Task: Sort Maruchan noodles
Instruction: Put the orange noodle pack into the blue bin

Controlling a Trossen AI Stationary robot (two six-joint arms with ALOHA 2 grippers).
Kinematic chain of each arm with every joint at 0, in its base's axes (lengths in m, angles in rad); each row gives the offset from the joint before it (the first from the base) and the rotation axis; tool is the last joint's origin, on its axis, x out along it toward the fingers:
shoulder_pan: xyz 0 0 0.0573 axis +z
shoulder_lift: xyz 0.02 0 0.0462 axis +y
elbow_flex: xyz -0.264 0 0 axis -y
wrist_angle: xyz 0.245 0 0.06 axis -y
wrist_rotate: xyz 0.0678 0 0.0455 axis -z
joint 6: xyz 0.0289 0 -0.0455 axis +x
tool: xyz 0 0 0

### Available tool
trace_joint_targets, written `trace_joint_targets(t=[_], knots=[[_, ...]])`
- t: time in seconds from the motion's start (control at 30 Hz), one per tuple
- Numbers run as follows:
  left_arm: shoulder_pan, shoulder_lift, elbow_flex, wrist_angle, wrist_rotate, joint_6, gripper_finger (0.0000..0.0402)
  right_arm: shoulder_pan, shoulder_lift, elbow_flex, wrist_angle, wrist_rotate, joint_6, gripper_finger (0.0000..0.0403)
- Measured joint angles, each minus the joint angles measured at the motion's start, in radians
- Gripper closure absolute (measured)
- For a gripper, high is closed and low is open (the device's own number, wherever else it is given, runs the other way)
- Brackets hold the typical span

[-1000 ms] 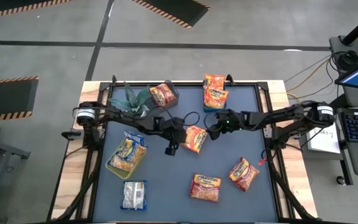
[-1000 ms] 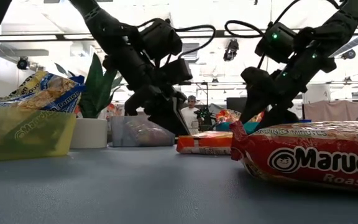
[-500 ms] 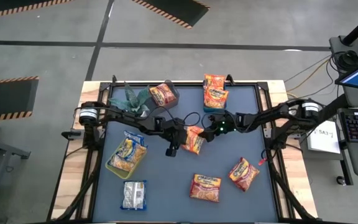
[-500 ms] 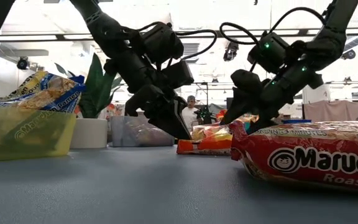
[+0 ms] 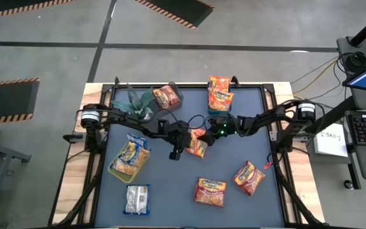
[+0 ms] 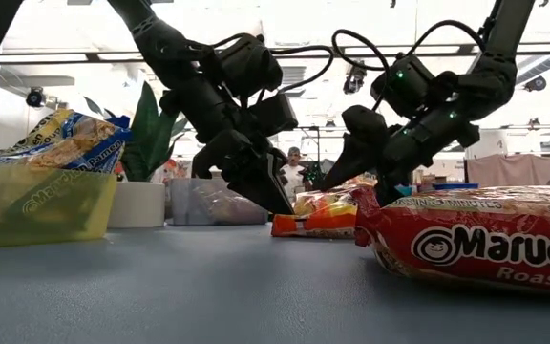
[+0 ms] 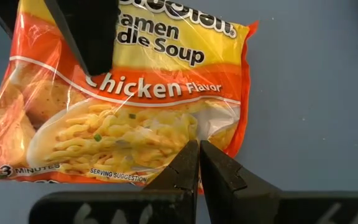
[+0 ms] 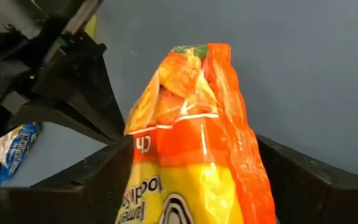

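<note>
**A:** At the middle of the high view, what do the two hands do?

**B:** They meet over one orange chicken-flavor packet (image 5: 197,144). The right hand (image 5: 203,136) grasps it by one end, a finger on each side, and that end is tilted up off the table (image 5: 170,191). The left hand (image 5: 176,152) is clenched, its fingertips pressed together at the packet's opposite edge; whether they pinch the wrapper cannot be told.

**A:** And the other noodles?

**B:** Two orange packets (image 5: 220,93) are stacked at the upper centre, another orange packet (image 5: 165,97) sits in a clear bin (image 5: 177,96) beside the potted plant (image 5: 135,102). A yellow packet (image 5: 131,156) lies in the yellow bin (image 5: 114,168) at the left, a whitish packet (image 5: 136,198) at the lower left, and two red-orange packets (image 5: 210,191) at the lower right.
</note>
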Motion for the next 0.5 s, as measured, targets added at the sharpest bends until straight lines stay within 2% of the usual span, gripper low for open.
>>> trace_joint_targets(t=[0.27,0.5], knots=[[0.0,0.0,-0.001,0.014,0.0,0.001,0.04,0.0,-0.014,0.0,-0.004,-0.026,0.018,0.0204],[0.0,0.0,-0.001,0.016,0.0,0.0,0.04,-0.001,-0.016,0.0,0.004,-0.035,0.019,0.0259]])
